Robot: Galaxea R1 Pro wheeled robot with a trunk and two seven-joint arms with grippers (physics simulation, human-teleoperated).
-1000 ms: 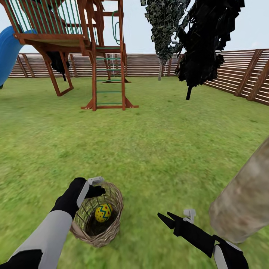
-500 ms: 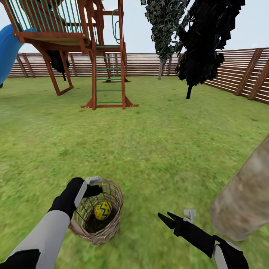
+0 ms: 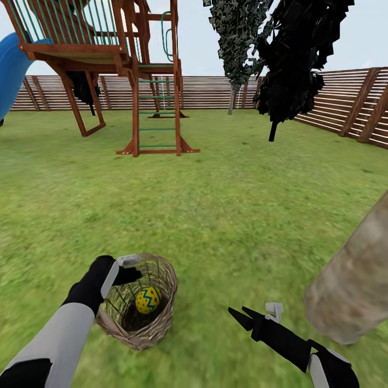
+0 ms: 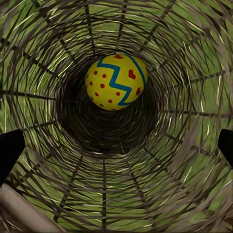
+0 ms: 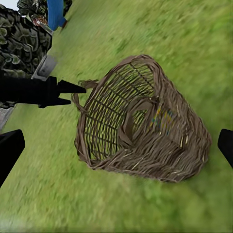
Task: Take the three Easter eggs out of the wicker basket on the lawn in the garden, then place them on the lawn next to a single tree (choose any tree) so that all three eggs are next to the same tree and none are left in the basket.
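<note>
Wicker basket (image 3: 143,307) stands upright on the lawn (image 3: 215,215), mouth facing up. One Easter egg (image 3: 147,299) rests deep inside against the weave: yellow, blue zigzag band, red dots. No other eggs to be seen here. Left gripper (image 3: 129,268) hangs at the basket's rim, pointed into the mouth; the left wrist view looks straight down the basket at the egg (image 4: 116,81), with both fingertips spread wide at the frame's edges and nothing between them. Right gripper (image 3: 242,315) hovers low over grass, well apart from the basket, fingers parted and empty; its wrist view shows the basket's side (image 5: 160,141). The grey-beige tree trunk (image 3: 350,285) stands close at the right. Judgement: the egg looks smooth, hard and round, likely light and prone to rolling or squirting from a pinch, so take it across its widest middle, fingers closing evenly. The basket looks light and springy; it may shift if the fingers push against the weave.
</note>
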